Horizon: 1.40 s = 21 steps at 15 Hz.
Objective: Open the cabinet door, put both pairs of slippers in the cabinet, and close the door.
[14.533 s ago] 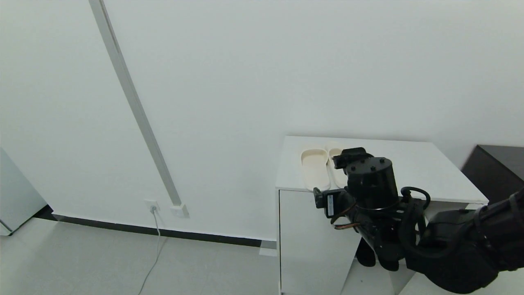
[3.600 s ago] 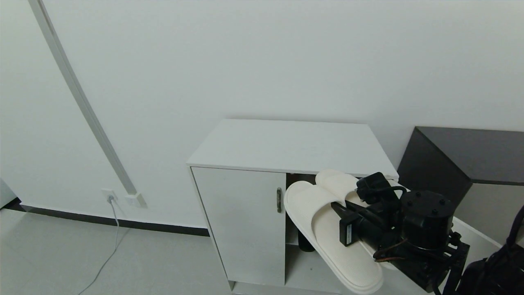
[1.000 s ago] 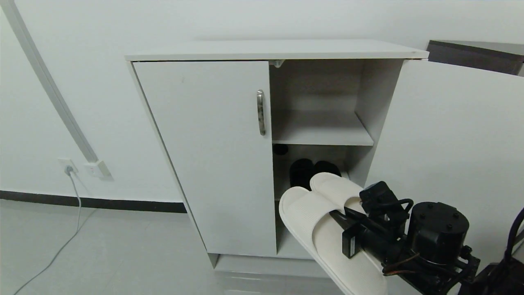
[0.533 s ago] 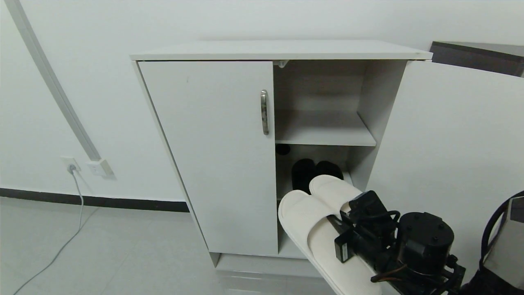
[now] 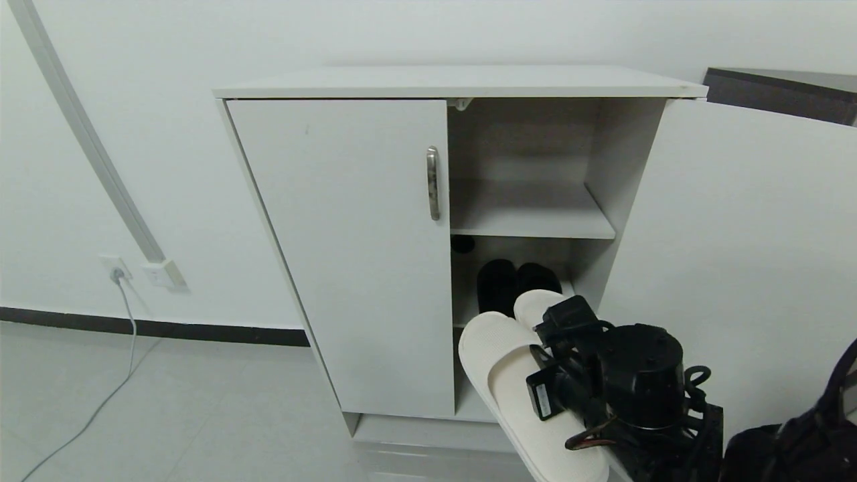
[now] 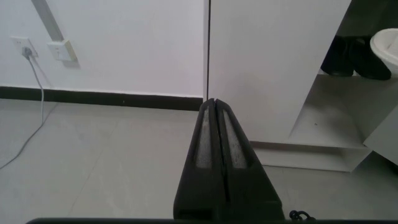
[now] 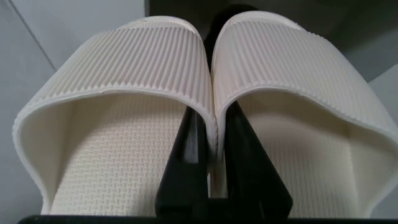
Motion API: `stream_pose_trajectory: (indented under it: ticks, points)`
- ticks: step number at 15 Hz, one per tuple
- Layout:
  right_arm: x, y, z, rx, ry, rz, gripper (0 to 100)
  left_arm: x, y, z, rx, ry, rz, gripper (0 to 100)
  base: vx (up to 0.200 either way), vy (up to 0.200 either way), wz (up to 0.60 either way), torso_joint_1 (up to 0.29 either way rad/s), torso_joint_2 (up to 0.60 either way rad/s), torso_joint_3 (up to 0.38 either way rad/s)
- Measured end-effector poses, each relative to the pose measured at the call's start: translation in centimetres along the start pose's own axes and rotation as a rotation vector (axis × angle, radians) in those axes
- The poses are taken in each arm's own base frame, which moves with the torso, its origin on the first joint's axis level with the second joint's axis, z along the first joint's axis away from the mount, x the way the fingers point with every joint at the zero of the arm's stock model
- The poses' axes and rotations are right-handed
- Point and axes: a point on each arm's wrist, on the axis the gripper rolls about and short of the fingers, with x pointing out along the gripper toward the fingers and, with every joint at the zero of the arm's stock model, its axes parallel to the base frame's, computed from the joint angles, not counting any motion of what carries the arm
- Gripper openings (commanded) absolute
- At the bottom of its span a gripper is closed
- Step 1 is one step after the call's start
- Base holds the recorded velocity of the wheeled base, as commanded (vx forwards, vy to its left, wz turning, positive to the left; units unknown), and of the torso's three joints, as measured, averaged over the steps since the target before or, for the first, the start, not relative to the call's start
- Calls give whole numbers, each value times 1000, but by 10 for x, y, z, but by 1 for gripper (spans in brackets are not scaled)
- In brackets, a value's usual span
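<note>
Midway through the job, the cabinet (image 5: pixel 462 80) stands with its right door (image 5: pixel 736 234) swung wide and its left door (image 5: pixel 348 254) shut. One pair looks stowed: the black slippers (image 5: pixel 512 281) sit side by side on the lower shelf (image 5: pixel 466 318), under a bare upper shelf (image 5: pixel 529 214). The white slippers (image 5: pixel 499 375) are out in front of the opening, toes pointed toward it and just short of the black pair. The right gripper (image 7: pixel 214 146) carries them, clamped on the two inner strap walls, which are pinched together with one finger inside each slipper. The left gripper (image 6: pixel 213 124) hangs low before the left door, its jaws pressed together on nothing. By the look of things, roughly half the work remains. The white pair has to go onto a shelf and be let go, the arm has to come clear of the opening, and the right door has to be swung closed. How much room is left beside the black pair cannot be told from these views.
</note>
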Motion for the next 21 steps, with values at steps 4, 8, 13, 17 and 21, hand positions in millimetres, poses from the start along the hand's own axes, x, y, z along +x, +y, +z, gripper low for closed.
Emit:
stream_pose_trajectory:
  ticks: [4, 8, 13, 17, 21]
  points:
    - [-14, 3, 49, 120, 110, -74, 0, 0, 0, 0, 3, 0, 0, 0, 0, 0, 0, 0, 0, 0]
    - [-31, -2, 104, 222, 34, -196, 0, 0, 0, 0, 4, 0, -1, 0, 0, 0, 0, 0, 0, 0]
    - [-24, -3, 127, 270, -59, -257, 0, 0, 0, 0, 4, 0, -1, 0, 0, 0, 0, 0, 0, 0]
    - [-18, -1, 127, 248, -54, -284, 0, 0, 0, 0, 5, 0, -1, 0, 0, 0, 0, 0, 0, 0]
    - [-9, 2, 118, 229, -26, -290, 0, 0, 0, 0, 5, 0, 0, 0, 0, 0, 0, 0, 0, 0]
